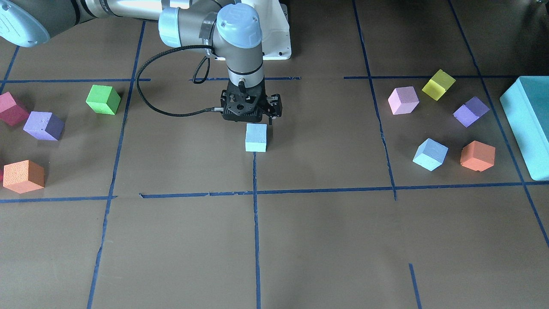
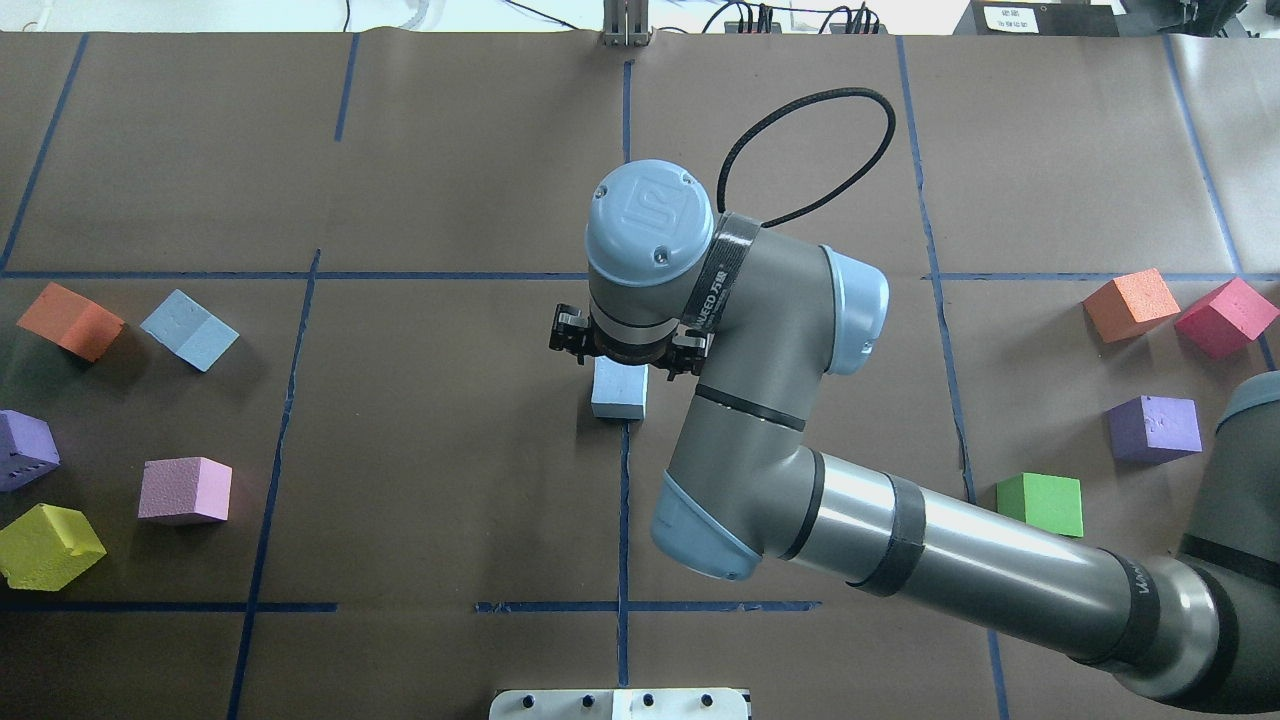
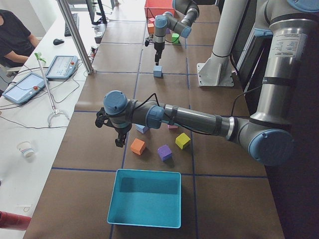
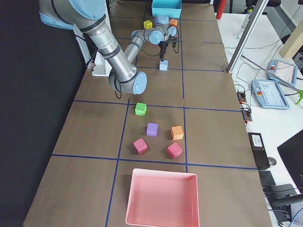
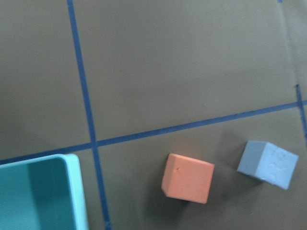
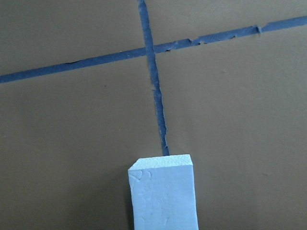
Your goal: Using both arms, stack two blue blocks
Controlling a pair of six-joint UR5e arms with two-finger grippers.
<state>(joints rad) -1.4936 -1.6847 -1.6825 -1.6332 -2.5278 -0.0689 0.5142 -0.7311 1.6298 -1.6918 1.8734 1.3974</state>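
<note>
One pale blue block [image 1: 256, 138] stands on the table's centre tape line; it also shows in the overhead view [image 2: 618, 392] and the right wrist view [image 6: 163, 196]. My right gripper [image 1: 254, 118] hangs just above it, jaws spread, holding nothing. The second blue block [image 1: 430, 154] lies next to an orange cube [image 1: 477, 155]; both show in the left wrist view, blue block [image 5: 268, 164] and orange cube [image 5: 188, 178]. My left gripper [image 3: 118, 141] hovers over that area and shows only in the exterior left view, so I cannot tell whether it is open.
A teal tray [image 1: 527, 124] lies at the table's end by the left arm. Pink [image 1: 403, 100], yellow [image 1: 438, 84] and purple [image 1: 471, 111] cubes lie around the second blue block. Green [image 1: 103, 99], purple [image 1: 43, 125], orange [image 1: 23, 176] and magenta [image 1: 10, 109] cubes lie opposite. A pink tray [image 4: 161, 198].
</note>
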